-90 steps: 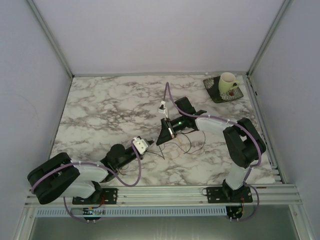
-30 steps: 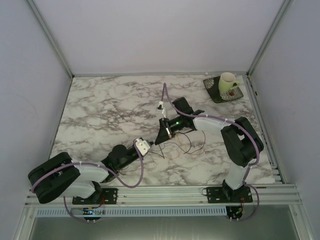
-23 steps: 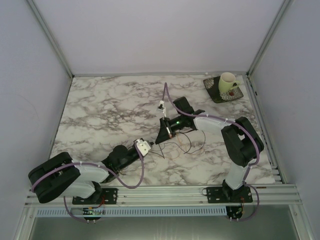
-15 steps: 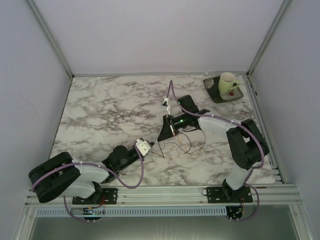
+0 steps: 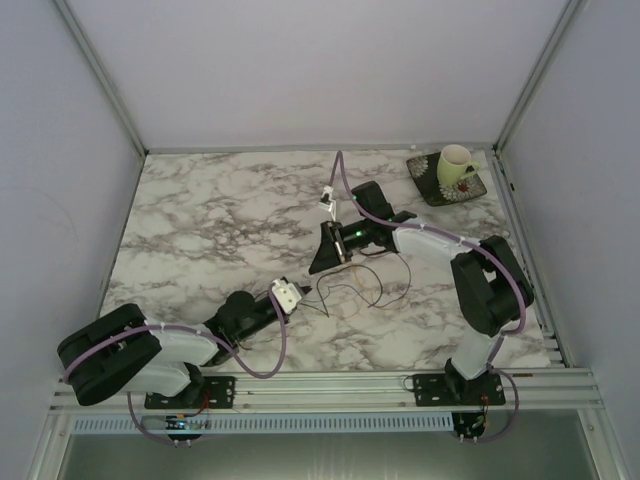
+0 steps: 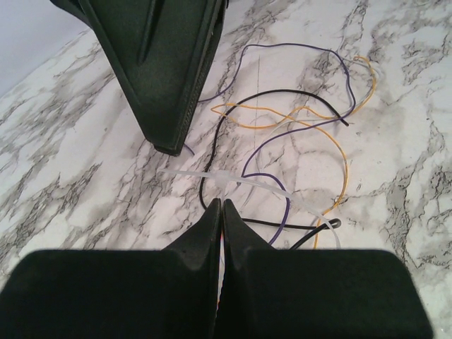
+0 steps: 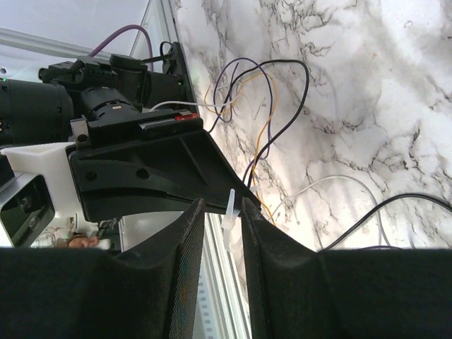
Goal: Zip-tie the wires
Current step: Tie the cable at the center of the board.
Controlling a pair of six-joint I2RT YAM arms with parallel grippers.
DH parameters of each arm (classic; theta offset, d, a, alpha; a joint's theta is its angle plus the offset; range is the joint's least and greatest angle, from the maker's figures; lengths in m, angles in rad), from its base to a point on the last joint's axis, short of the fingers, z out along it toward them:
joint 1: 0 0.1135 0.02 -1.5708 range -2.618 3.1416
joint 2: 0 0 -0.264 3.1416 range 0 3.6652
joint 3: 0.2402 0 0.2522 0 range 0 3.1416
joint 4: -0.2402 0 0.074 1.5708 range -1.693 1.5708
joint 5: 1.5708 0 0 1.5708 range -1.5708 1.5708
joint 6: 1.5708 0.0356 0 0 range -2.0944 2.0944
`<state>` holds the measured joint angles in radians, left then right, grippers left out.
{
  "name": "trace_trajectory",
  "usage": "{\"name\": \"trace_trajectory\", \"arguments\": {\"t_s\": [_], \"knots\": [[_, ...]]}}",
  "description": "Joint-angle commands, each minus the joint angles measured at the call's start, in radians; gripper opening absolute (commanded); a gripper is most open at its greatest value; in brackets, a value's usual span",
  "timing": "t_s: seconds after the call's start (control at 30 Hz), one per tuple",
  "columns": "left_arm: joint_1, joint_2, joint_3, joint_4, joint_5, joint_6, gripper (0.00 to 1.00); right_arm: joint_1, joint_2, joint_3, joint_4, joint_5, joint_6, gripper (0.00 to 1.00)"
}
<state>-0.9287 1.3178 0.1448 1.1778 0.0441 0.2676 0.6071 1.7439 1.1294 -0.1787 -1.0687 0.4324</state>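
The wires [image 5: 355,285] are thin black, purple and orange strands in loose loops on the marble table; they also show in the left wrist view [image 6: 282,92] and the right wrist view [image 7: 282,92]. A clear white zip tie [image 6: 240,181] lies across them. My left gripper [image 6: 221,205] is shut, with its tips right at the zip tie and a black strand; whether it pinches either is hidden. My right gripper [image 7: 222,203] hovers nearly level just beyond, jaws slightly parted, and the zip tie [image 7: 231,212] shows through the gap. In the top view the left gripper [image 5: 303,297] and right gripper [image 5: 318,265] face each other.
A pale mug [image 5: 455,165] stands on a dark square saucer [image 5: 440,190] at the far right corner. An aluminium rail [image 5: 320,385] runs along the near table edge. Purple robot cables loop over both arms.
My right gripper has drawn back and up, away from the wire loops. My left gripper has crept a little to the right toward the wires. The wires lie about as before.
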Motion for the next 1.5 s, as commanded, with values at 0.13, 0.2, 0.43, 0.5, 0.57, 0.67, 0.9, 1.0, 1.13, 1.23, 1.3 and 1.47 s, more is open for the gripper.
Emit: {"name": "trace_trajectory", "arguments": {"t_s": [0.13, 0.2, 0.43, 0.5, 0.57, 0.67, 0.9, 1.0, 1.13, 1.23, 1.3, 1.47], "knots": [[-0.005, -0.01, 0.022, 0.044, 0.017, 0.0, 0.0, 0.022, 0.016, -0.003, 0.005, -0.001, -0.003, 0.31], [-0.005, -0.007, 0.024, 0.046, 0.018, -0.001, 0.0, 0.031, 0.018, -0.003, 0.005, -0.006, -0.004, 0.31], [-0.006, 0.0, 0.025, 0.051, 0.019, -0.011, 0.0, 0.049, 0.029, -0.015, -0.008, -0.01, -0.014, 0.31], [-0.006, 0.001, 0.025, 0.051, 0.018, -0.012, 0.0, 0.051, 0.031, -0.018, -0.011, -0.008, -0.016, 0.3], [-0.006, 0.001, 0.027, 0.046, 0.016, -0.01, 0.0, 0.055, 0.032, -0.017, -0.015, -0.009, -0.019, 0.26], [-0.005, 0.003, 0.029, 0.045, 0.016, -0.008, 0.0, 0.057, 0.034, -0.015, -0.024, -0.013, -0.024, 0.14], [-0.006, 0.023, 0.033, 0.052, 0.041, -0.007, 0.0, 0.056, 0.035, 0.018, -0.024, 0.01, -0.026, 0.0], [-0.006, 0.035, 0.038, 0.051, 0.065, 0.006, 0.0, 0.053, 0.043, 0.055, -0.024, 0.032, -0.023, 0.0], [-0.007, 0.054, 0.042, 0.067, 0.08, 0.01, 0.0, 0.047, 0.066, 0.11, -0.022, 0.051, -0.018, 0.0], [-0.009, 0.063, 0.052, 0.063, 0.091, 0.014, 0.0, 0.044, 0.083, 0.136, -0.023, 0.056, -0.018, 0.0], [-0.01, 0.069, 0.056, 0.065, 0.094, 0.015, 0.0, 0.042, 0.094, 0.148, -0.022, 0.061, -0.019, 0.0], [-0.012, 0.076, 0.048, 0.09, 0.08, 0.0, 0.0, 0.038, 0.106, 0.168, -0.021, 0.065, -0.017, 0.0]]}}
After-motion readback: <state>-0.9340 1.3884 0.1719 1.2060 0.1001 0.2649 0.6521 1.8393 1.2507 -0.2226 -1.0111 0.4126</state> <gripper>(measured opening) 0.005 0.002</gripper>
